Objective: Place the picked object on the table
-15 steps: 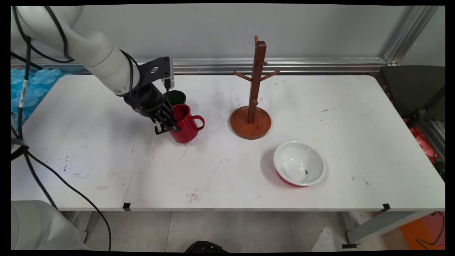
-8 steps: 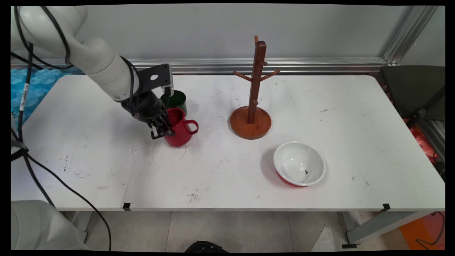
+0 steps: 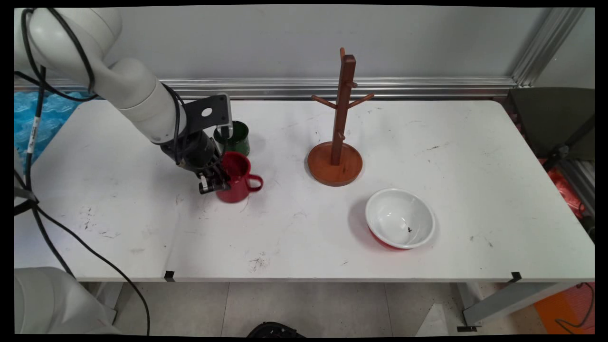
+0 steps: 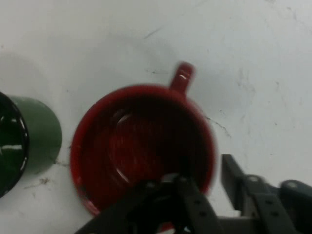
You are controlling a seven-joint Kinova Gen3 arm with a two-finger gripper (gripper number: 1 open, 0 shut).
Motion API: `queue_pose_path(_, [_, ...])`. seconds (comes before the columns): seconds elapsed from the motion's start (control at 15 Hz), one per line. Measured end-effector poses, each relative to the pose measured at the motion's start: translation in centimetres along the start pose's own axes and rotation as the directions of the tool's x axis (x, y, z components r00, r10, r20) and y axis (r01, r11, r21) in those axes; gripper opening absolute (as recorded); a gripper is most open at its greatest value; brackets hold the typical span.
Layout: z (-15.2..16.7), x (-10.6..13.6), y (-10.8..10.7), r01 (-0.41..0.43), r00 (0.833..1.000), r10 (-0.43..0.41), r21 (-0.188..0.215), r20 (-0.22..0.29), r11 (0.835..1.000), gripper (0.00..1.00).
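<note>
One black two-finger gripper (image 3: 213, 183) clamped on the rim of one upright red ceramic mug (image 3: 236, 178) on the white table (image 3: 304, 228), one dark green mug (image 3: 233, 137) just behind, one wooden mug tree (image 3: 338, 137), one white bowl with red outside (image 3: 400, 218) well apart.

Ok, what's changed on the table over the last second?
The gripper, shut on the red mug's rim, has lowered the mug from a tilted, lifted pose toward the table's near left; it now looks upright. The green mug, wooden mug stand and white bowl have not moved.
</note>
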Motion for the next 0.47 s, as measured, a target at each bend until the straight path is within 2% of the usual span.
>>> queue_pose_path(0.47, [0.22,0.47,0.33,-0.002,1.0,0.002,-0.005,-0.005,1.0,1.0])
